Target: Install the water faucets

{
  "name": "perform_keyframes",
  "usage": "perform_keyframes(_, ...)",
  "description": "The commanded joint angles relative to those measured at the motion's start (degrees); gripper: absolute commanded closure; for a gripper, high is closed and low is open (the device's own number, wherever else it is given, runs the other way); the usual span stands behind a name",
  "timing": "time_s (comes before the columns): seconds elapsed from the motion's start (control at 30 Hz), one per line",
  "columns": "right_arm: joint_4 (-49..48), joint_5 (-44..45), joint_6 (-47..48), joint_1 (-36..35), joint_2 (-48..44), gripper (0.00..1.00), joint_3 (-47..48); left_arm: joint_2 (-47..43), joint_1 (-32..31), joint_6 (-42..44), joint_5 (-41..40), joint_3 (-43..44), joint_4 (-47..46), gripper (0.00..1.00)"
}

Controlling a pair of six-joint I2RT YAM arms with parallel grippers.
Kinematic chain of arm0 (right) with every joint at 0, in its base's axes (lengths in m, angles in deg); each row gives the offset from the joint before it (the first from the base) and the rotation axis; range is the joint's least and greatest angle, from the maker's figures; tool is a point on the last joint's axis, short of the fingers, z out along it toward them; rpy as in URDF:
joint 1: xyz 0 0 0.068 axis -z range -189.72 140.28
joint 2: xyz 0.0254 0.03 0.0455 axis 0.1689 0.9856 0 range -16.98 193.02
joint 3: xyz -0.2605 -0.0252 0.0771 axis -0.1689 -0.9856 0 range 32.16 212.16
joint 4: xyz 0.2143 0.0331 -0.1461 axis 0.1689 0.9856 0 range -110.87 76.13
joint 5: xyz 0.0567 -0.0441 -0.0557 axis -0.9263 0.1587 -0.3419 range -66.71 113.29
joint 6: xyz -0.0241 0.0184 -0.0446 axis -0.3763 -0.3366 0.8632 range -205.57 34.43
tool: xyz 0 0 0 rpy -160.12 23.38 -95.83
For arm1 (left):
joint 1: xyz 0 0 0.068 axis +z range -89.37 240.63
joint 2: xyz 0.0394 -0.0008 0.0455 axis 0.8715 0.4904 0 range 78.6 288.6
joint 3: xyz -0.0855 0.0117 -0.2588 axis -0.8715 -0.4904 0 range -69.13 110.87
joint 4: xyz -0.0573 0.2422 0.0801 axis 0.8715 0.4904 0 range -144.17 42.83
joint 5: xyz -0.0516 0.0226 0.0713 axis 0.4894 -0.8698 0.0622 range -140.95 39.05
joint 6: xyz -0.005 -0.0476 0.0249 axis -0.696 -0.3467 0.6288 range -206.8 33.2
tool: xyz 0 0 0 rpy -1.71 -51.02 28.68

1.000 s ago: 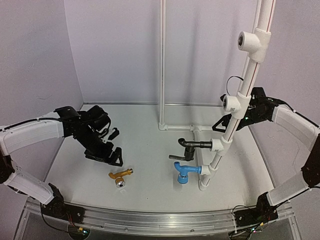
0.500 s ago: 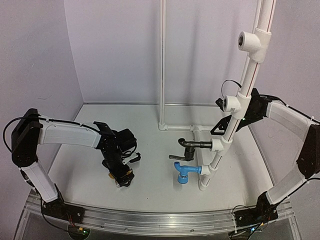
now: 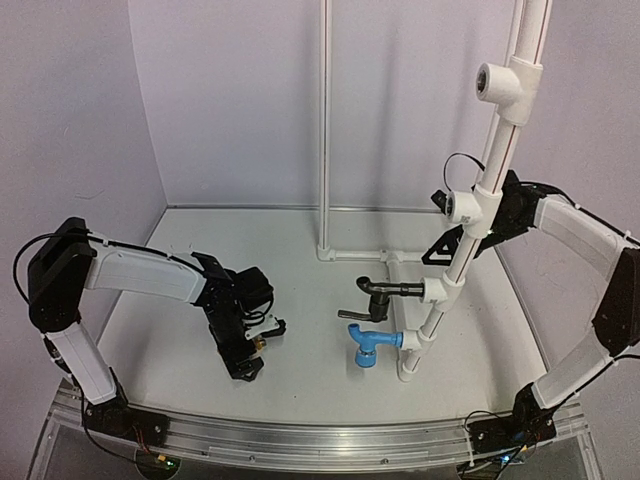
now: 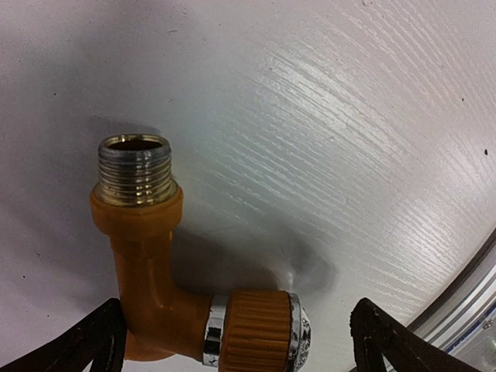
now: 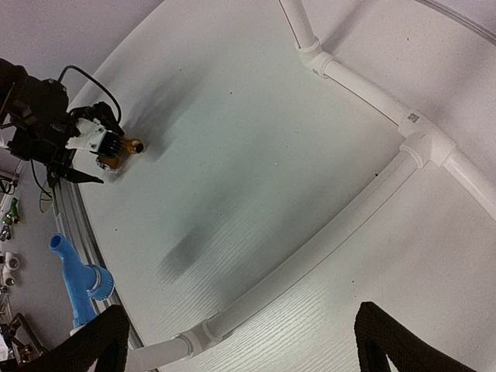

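Nearest the table's front edge, well to the left of the leaning white pipe [image 3: 470, 232], the left gripper [image 4: 236, 329] is down at the table [image 3: 320, 300]. Its jaws stand wide, one on each side of the brass-gold faucet [image 4: 155, 256], and they have not closed on it. The faucet lies flat on the tabletop; its threaded end is bare and points away from the wrist, while its ribbed cap with the silver tip sits between the fingers.

At the pipe itself, the blue faucet [image 3: 372, 343] sticks out to the left of the lowest tee, just above the pipe's foot. The black faucet [image 3: 380, 291] sticks out of the next tee up. Both appear seated in their fittings — two of three done, by my reading. Higher on the pipe, the middle tee [image 3: 461, 207] and the top tee [image 3: 497, 84] show open, empty mouths. So the brass faucet remains to be gripped, carried across and threaded into one of them.

The right gripper [image 5: 240, 325] hangs behind the pipe near the middle tee, fingers spread wide with nothing between them.

Farthest back, left of the pipe, a thin upright tube [image 3: 323, 120] rises against the wall.

As for writing, only a small dark mark shows on a floor pipe in the right wrist view — too small to read. I see no brand on the faucets.
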Motion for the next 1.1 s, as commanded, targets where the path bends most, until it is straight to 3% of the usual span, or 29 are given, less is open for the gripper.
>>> perform_keyframes(0.0,1.79,-2.16,1.56,0.03,1.15,0.02,2.61,0.87,0.94,3.00,0.78,-1.22,-2.24,0.00)
perform_keyframes(0.2,2.86,-3.25,2.91,0.02,1.80,0.02,3.21,0.75,2.38,3.81,2.37,-1.87,-2.88,0.03)
perform_keyframes(0.53,2.64,-5.36,2.11,-1.45,3.63,0.02,3.40,-0.14,2.41,6.26,-3.58,0.09,-3.78,0.30)
perform_keyframes(0.73,0.69,-8.09,-1.14,-2.75,5.24,0.02,3.07,-1.28,2.30,8.40,-5.26,9.01,-2.80,0.38)
perform_keyframes(1.07,-3.74,-14.33,-9.32,-7.84,10.32,0.03,5.54,2.90,1.30,14.07,-4.38,28.67,-1.31,0.40)
